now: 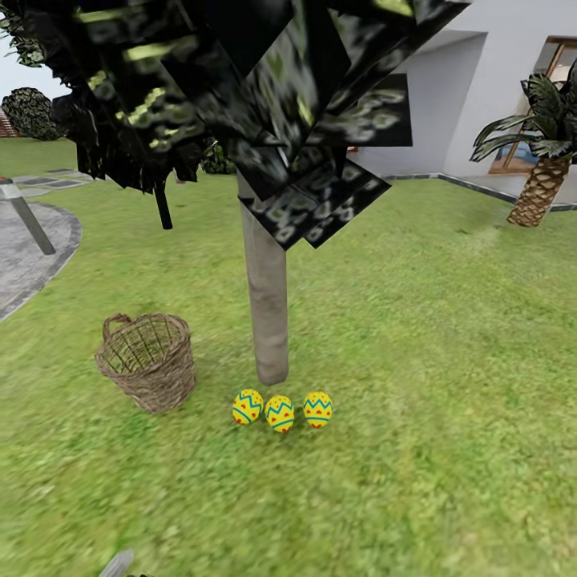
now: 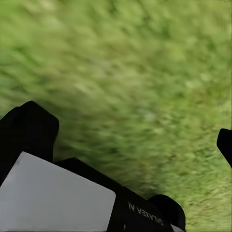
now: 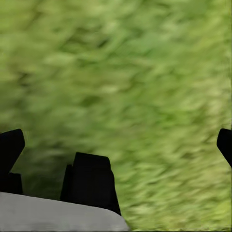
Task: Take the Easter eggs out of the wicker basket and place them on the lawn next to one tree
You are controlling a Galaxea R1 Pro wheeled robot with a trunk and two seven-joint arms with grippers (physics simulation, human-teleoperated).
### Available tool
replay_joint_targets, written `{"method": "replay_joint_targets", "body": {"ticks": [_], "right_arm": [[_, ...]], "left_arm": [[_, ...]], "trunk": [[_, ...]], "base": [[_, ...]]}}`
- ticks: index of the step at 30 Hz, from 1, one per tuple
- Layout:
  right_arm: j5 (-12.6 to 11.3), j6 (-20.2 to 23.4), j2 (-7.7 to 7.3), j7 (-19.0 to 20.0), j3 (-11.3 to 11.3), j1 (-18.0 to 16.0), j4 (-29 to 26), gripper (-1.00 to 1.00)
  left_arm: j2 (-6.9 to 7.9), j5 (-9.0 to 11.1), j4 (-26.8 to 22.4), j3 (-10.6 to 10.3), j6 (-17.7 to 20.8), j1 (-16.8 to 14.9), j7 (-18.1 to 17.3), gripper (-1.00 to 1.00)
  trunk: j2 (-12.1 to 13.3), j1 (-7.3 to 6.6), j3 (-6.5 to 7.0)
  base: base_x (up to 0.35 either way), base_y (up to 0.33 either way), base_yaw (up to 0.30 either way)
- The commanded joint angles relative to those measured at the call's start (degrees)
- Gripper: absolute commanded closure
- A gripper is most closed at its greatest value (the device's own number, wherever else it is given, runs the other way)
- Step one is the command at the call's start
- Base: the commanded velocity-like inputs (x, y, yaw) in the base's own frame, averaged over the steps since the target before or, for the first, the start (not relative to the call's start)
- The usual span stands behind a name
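Three yellow Easter eggs with red dots and blue-green zigzags lie in a row on the lawn (image 1: pixel 449 361), just in front of the tree trunk (image 1: pixel 268 312): the left egg (image 1: pixel 248 406), the middle egg (image 1: pixel 280 413) and the right egg (image 1: pixel 318 409). Left of them stands the wicker basket (image 1: pixel 148 361), leaning a little, with no egg visible inside. The tree's dark shard-like foliage (image 1: pixel 240 88) hangs overhead. My left gripper (image 2: pixel 128 140) is open over blurred grass. My right gripper (image 3: pixel 117 145) is also open, with only grass between its fingers.
A round grey stone patio (image 1: pixel 32 256) with a slanted grey post (image 1: pixel 28 220) lies at the far left. A palm (image 1: pixel 541 188) stands at the far right before the house wall (image 1: pixel 481 96). A thin dark trunk (image 1: pixel 163 204) rises behind the basket.
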Motion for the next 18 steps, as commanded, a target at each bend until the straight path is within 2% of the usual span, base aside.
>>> {"method": "replay_joint_targets", "body": {"ticks": [1, 5, 8, 15, 18], "right_arm": [[0.28, -0.12, 0.01, -0.26, 0.06, 0.53, 0.08, -1.00], [0.28, -0.12, -0.03, -0.23, 0.06, 2.22, 0.09, -1.00], [0.28, -0.13, -0.03, -0.24, 0.06, 3.05, 0.09, -1.00], [0.34, -0.13, -0.03, -0.18, 0.06, 3.38, 0.09, -1.00], [0.36, -0.13, -0.03, -0.18, 0.06, 3.41, 0.09, -1.00]], "left_arm": [[0.06, 0.11, 0.71, -0.34, -0.43, -0.03, -0.21, -1.00], [-0.02, -0.06, 3.59, -0.41, -1.11, -0.03, -0.22, -1.00], [-0.02, -1.44, 4.28, -0.40, -1.22, -0.03, -0.27, -1.00], [-0.04, -2.45, 4.81, -0.43, -1.28, 0.14, -0.16, -1.00], [-0.35, -2.51, 7.25, -0.43, -2.60, 0.21, -0.16, -1.00]], "trunk": [[0.40, -0.23, 0.15], [2.00, -1.11, 0.86], [3.20, -1.77, 1.40], [6.01, -3.31, 2.66], [7.22, -3.97, 3.20]], "base": [[0.000, 0.000, 0.000], [0.000, 0.000, 0.000], [0.000, 0.000, 0.000], [0.000, 0.000, 0.000], [0.000, 0.000, 0.000]]}}
